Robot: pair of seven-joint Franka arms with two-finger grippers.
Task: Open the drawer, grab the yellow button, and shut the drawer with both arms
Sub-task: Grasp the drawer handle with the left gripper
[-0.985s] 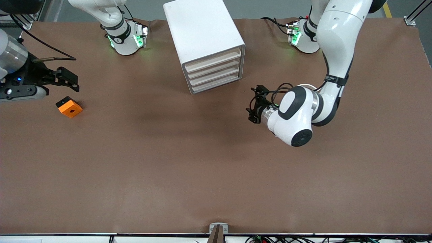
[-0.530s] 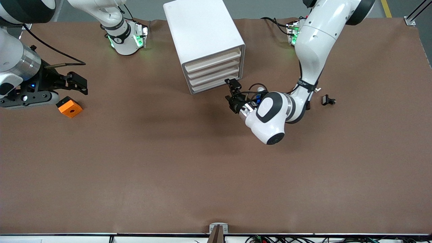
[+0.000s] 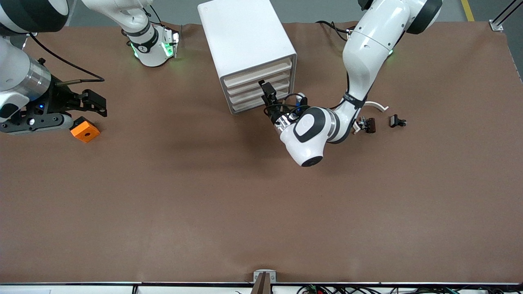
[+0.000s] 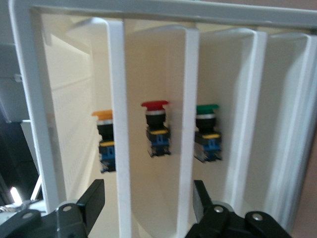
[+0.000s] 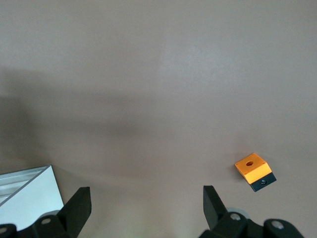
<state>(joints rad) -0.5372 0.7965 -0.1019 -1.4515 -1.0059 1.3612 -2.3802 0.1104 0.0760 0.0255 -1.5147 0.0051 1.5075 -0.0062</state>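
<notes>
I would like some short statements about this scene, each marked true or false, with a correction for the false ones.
1. The left gripper is at the front of the white cabinet, its jaws apart. True.
2. All four drawers look pushed in. True.
3. The right gripper holds the orange block. False: its jaws are open and empty, and the block lies on the table beside it.
4. In the left wrist view, three push-buttons show through the drawers: orange-yellow cap, red cap, green cap. True.
5. The small black clips lie at the right arm's end of the table. False: they lie toward the left arm's end.
</notes>
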